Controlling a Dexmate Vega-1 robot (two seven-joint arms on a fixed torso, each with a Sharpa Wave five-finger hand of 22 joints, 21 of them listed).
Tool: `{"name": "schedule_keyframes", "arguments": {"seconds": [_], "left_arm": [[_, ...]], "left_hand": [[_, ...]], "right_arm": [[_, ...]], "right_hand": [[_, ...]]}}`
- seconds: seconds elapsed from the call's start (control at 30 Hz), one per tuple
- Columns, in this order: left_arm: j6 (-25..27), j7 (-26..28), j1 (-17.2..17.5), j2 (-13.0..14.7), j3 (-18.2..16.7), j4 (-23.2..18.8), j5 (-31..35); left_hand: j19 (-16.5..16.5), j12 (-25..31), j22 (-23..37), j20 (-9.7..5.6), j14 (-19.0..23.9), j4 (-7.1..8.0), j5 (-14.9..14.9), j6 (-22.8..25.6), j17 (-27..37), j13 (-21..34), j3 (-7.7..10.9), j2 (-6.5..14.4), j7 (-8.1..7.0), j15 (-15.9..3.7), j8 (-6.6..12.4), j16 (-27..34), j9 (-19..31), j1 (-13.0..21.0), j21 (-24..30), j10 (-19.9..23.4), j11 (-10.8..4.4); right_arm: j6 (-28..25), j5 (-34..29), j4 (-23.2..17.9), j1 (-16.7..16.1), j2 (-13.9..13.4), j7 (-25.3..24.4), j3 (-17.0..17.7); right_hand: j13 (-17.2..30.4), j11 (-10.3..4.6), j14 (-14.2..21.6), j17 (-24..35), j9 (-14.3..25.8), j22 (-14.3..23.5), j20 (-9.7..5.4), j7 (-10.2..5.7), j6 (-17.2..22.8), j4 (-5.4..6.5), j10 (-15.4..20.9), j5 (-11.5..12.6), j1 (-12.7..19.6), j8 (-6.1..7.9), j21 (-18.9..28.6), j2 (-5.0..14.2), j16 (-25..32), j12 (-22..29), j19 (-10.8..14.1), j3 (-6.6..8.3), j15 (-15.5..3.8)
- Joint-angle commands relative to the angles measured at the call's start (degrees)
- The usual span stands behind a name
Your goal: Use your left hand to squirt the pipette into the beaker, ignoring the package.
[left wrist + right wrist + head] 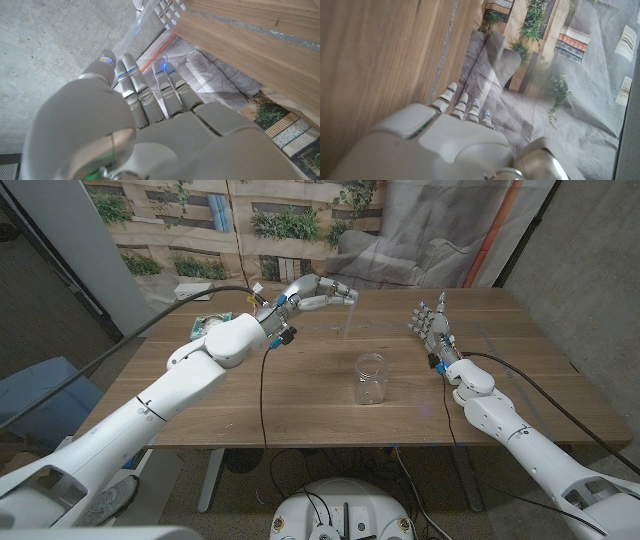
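A flat package (213, 322) is lying on the far left part of the wooden desk (300, 405), behind the left arm. The left robot hand (318, 293) is hanging up in the air over the desk. Its fingers (131, 80) are pinching the top of a clear pipette (348, 320). The thin tube is pointing down toward the desk. The pipette's tip is sitting a little to the left of the beaker (371, 378) and farther back. The beaker is a clear glass cup, and it is standing upright near the middle of the desk. The right robot hand (431, 326) is held up over the desk to the right of the beaker, well apart from it. It is holding nothing, and its fingers are reaching forward and spread apart.
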Motion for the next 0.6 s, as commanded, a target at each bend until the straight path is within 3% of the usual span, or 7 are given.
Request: {"name": "schedule_keyframes", "arguments": {"seconds": [0.03, 0.47, 0.5, 0.53, 0.6], "left_arm": [[-2.73, -2.51, -2.02, -1.69, 2.28, 3.33, -1.45], [-5.95, -3.43, -1.93, -4.25, 4.48, 4.47, -2.05], [-6.42, -3.48, -1.92, -4.45, 4.66, 4.69, -1.91], [-6.63, -3.66, -2.04, -4.54, 4.87, 4.82, -1.73], [-6.57, -3.77, -2.21, -4.68, 5.2, 4.85, -1.41]], "left_hand": [[-0.19, 0.22, 0.16, -0.23, -0.11, 0.03, 0.0, 0.09, 0.15, 0.09, -0.26, -0.03, 0.05, -6.97, -0.03, 0.23, 0.2, -0.35, -0.22, 0.25, -0.06], [-0.27, -0.11, 0.17, 0.16, -0.49, 0.35, 0.01, -0.63, 0.06, 0.07, -0.13, 0.13, -0.04, -6.86, -0.25, 0.05, 0.19, -1.16, -0.27, -0.66, -0.04], [-0.27, -0.11, 0.17, 0.18, -0.5, 0.35, 0.02, -0.64, 0.06, 0.07, -0.11, 0.15, -0.02, -6.87, -0.25, 0.04, 0.19, -1.18, -0.27, -0.66, -0.03], [-0.27, -0.11, 0.17, 0.16, -0.51, 0.37, 0.02, -0.65, 0.06, 0.07, -0.1, 0.17, -0.05, -6.85, -0.25, 0.05, 0.19, -1.23, -0.27, -0.66, -0.03], [-0.27, -0.11, 0.17, 0.14, -0.56, 0.37, 0.02, -0.7, 0.05, 0.07, -0.08, 0.17, -0.05, -6.85, -0.27, 0.03, 0.19, -1.27, -0.27, -0.69, -0.03]], "right_arm": [[-0.02, 0.01, -0.01, 0.0, -0.01, 0.0, 0.02], [-0.02, 0.03, -0.05, -0.03, -0.03, 0.01, 0.03], [-0.02, 0.03, -0.05, -0.03, -0.04, 0.01, 0.03], [-0.03, 0.03, -0.05, -0.03, -0.04, 0.01, 0.03], [-0.02, 0.03, -0.06, -0.03, -0.04, 0.01, 0.03]], "right_hand": [[0.12, -0.21, -0.43, 0.24, 0.12, 0.26, 0.12, -0.54, 0.03, -0.04, 0.13, 0.21, 0.0, 0.38, -0.36, 3.37, 0.38, 0.25, 0.33, -0.43, -4.87], [0.1, -0.45, -0.53, 0.22, 0.12, 0.26, 0.16, -0.48, 0.08, -0.04, -0.79, 0.23, 0.01, 0.41, -0.37, 3.38, 0.33, -0.12, 0.32, -0.42, -4.74], [0.07, 0.05, -0.55, 0.22, 0.12, 0.27, 0.12, -0.51, 0.1, -0.05, -0.98, 0.23, 0.01, 0.42, -0.36, 3.38, 0.32, -0.22, 0.35, -0.42, -4.7], [0.08, -0.78, -0.56, 0.22, 0.12, 0.27, 0.15, -0.48, 0.1, -0.04, -0.33, 0.22, 0.01, 0.42, -0.37, 3.39, 0.32, 0.04, 0.32, -0.42, -4.77], [0.08, -0.45, -0.55, 0.22, 0.12, 0.27, 0.12, -0.54, 0.01, -0.04, -0.3, 0.23, 0.01, 0.38, -0.36, 3.39, 0.33, 0.05, 0.36, -0.42, -4.75]]}}
